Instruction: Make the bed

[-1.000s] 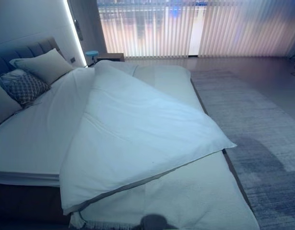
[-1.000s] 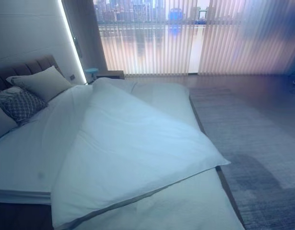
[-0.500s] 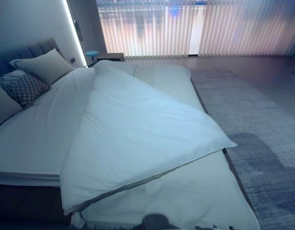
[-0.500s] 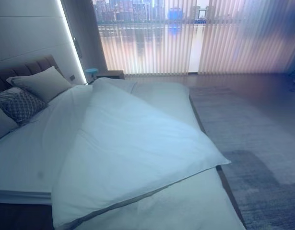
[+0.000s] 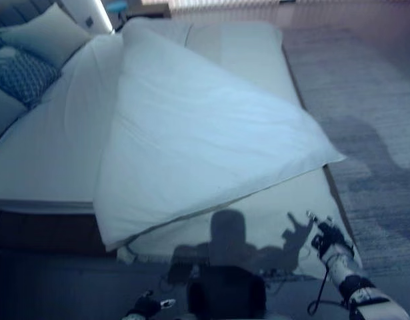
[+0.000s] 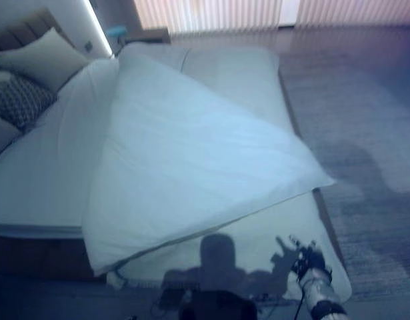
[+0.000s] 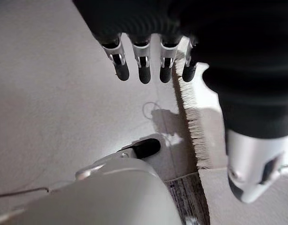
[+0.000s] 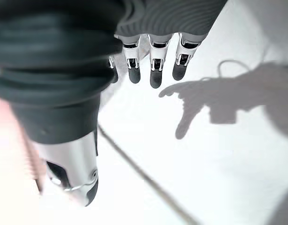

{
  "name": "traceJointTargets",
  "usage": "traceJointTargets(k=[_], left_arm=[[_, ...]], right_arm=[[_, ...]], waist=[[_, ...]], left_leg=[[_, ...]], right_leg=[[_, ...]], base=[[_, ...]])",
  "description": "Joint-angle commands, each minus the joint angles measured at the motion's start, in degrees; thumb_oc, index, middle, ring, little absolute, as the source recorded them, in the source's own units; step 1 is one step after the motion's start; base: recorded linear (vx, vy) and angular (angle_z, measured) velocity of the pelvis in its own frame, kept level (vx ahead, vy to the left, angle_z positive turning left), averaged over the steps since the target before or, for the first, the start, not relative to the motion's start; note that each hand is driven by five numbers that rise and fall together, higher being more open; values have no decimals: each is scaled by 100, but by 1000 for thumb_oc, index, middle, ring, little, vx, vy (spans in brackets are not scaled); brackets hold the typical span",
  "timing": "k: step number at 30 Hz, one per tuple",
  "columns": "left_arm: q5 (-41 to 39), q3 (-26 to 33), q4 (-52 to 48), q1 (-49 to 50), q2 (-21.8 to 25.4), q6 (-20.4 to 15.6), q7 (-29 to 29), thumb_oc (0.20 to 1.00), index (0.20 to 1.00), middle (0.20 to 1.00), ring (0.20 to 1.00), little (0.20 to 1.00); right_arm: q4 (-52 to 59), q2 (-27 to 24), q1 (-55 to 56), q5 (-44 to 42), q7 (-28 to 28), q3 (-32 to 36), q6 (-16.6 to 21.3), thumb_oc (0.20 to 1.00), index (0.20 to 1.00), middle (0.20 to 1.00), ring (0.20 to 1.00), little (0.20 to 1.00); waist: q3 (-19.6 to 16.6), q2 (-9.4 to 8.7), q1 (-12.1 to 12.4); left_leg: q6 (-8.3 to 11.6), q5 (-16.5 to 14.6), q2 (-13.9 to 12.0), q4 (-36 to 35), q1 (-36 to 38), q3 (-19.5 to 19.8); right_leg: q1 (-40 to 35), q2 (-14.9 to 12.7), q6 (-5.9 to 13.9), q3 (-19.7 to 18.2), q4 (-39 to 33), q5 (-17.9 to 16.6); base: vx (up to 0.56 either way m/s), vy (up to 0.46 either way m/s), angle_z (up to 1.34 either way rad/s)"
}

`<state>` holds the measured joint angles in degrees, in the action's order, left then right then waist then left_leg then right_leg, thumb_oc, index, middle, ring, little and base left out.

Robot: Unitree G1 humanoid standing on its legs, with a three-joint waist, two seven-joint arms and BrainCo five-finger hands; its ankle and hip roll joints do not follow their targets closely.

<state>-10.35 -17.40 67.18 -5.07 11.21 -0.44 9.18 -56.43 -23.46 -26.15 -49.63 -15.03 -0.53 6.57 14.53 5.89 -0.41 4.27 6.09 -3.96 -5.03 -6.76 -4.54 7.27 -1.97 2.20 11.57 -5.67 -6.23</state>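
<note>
At the foot of the bed, where I stand the rig, the white duvet lies askew across the mattress, one corner thrust out over the rug-side edge and another corner hanging over the near edge at my left; beneath it a cream blanket covers the foot end, its fringed hem showing in the left wrist view. My right hand hovers over the blanket's near right end, fingers straight and spread, holding nothing. My left hand hangs low by the fringe, fingers likewise straight and empty; in the head views it shows at the bottom edge. The relation the next move turns on, as I judge it: the duvet's long axis runs diagonally, from the far corner near the pillows toward the rug, so the jutting corner lies forward of the right hand and a little toward the rug, and that hand is the nearer one, while the hanging corner sits forward of the left. Against the frames half a second and a second back, the whole view has tipped downward, so most of the window has left the top and both arms have come into sight; the duvet itself has not shifted on the bed
</note>
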Motion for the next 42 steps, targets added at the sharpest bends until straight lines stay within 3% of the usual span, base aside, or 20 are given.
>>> traceJointTargets(k=[1, 19, 35, 42], left_arm=[[-325, -329, 68, -360, 11, -72, 135, 1000, 1000, 1000, 1000, 1000], [-992, -710, -739, -514, 60, -208, 382, 1000, 1000, 1000, 1000, 1000], [-1173, -1088, -1207, -669, 82, -323, 577, 1000, 1000, 1000, 1000, 1000], [-1235, -1248, -1408, -784, 145, -399, 715, 1000, 1000, 1000, 1000, 1000]], right_arm=[[-37, -356, -786, -417, -265, 133, 402, 1000, 1000, 1000, 1000, 1000], [-616, -1411, -3512, -958, -779, -245, 732, 1000, 1000, 1000, 1000, 1000], [-1192, -1868, -5227, -790, -905, -1115, 654, 1000, 1000, 1000, 1000, 1000], [-1707, -1992, -5995, -112, -866, -1957, 240, 1000, 1000, 1000, 1000, 1000]], waist=[[245, -329, 156], [875, -230, 293], [1226, -228, 521], [1318, -294, 628]], left_leg=[[-100, -270, 479, 3, -96, -172], [-36, -39, 513, 3, -1303, 34], [17, 192, 539, 3, -2365, 289], [50, 296, 527, 3, -2721, 374]], right_leg=[[155, -64, 452, -254, 67, 91], [1297, 3, 443, -293, 67, -134], [2230, 21, 499, -100, 79, -383], [2548, 22, 501, -17, 82, -451]], base=[[29, 11, -5], [11, -2, -1], [-14, -9, 6], [-7, -9, 4]])
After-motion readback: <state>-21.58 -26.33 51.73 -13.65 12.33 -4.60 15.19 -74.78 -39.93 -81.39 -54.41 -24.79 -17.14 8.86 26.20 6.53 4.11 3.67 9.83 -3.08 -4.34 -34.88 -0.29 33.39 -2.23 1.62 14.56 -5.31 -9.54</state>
